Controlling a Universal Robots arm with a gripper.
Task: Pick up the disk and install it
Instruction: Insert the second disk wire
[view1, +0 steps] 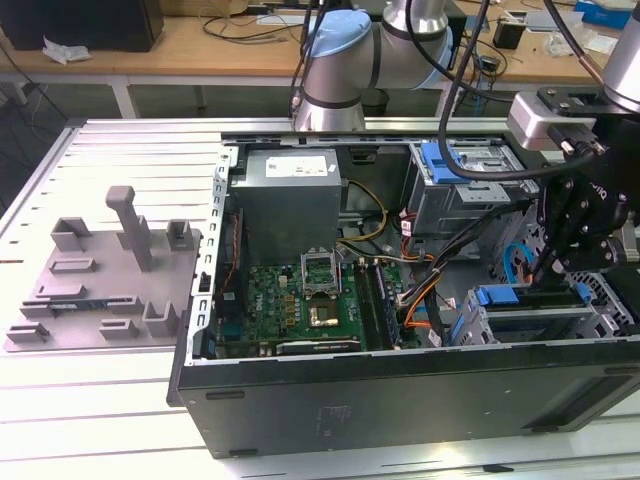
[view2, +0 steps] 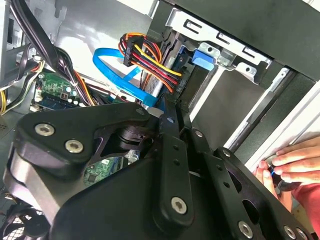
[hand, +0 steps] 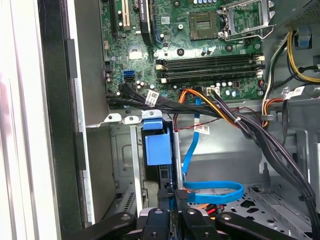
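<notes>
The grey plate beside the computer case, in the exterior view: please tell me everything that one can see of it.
The grey plate looks like matte moulded plastic, all of one colour. It lies flat on the slatted white table, at the exterior view's left of the open case. Its near edge comes close to the case wall; whether the two touch cannot be told. A tall angled post rises from it, with several square blocks and low rectangular frames around it.

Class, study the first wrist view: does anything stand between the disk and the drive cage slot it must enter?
Nothing visible does. The disk, edge-on, already sits between the drive cage walls, with the gripper at its end. A blue cable loops close beside the gripper, outside the slot.
</notes>
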